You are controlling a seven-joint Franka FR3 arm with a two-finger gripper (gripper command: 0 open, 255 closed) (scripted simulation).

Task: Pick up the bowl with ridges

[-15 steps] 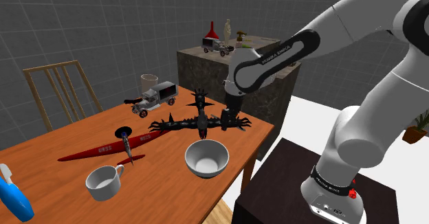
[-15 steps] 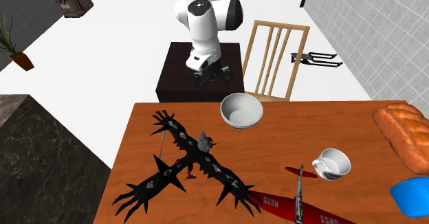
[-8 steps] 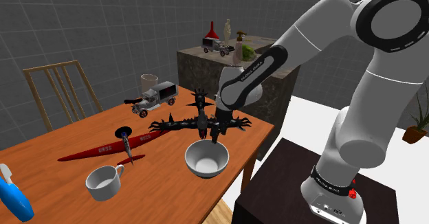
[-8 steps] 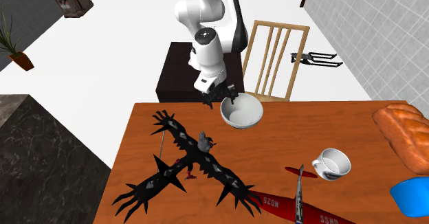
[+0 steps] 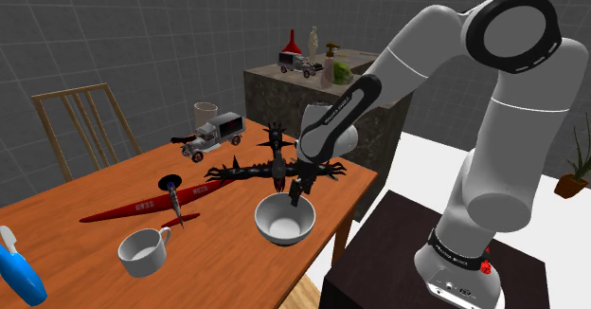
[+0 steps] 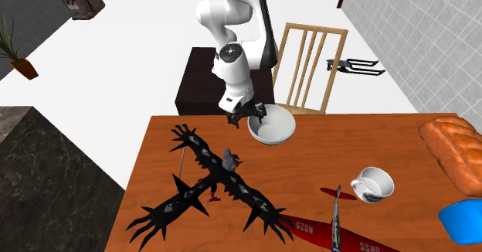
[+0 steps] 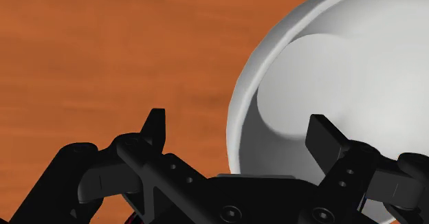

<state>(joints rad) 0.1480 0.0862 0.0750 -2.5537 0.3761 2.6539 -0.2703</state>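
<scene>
Bowl [image 5: 284,219] is white and upright on the orange tabletop [image 5: 223,264], at the edge nearest the robot's stand. The black spiky bird figure [image 5: 275,168] sits just beyond it and the white cup [image 5: 143,250] is well apart. Ridges don't show from these angles.

Pincer [image 5: 296,195] is down at the bowl's rim on the side facing the bird. Its fingers are spread and hold nothing. In the wrist view the pincer [image 7: 240,126] straddles the rim: one finger [image 7: 157,119] is over bare tabletop outside the wall, the other [image 7: 324,135] is over the bowl's inside. I can't confirm either one is touching the wall.

Step, as I read it: end of approach, pre-grasp on the rim. The lift hasn't started, since the bowl sits flat in the second exterior view [image 6: 272,127].

Next move calls for:
- a small descent if needed, so the pads overlap the wall rather than just the lip
- closing on the wall, then lifting straight up
- keeping the wrist level, because a rim pinch on a smooth curved wall could let the bowl swing or slip
- minding the bird's wing tips close by
</scene>
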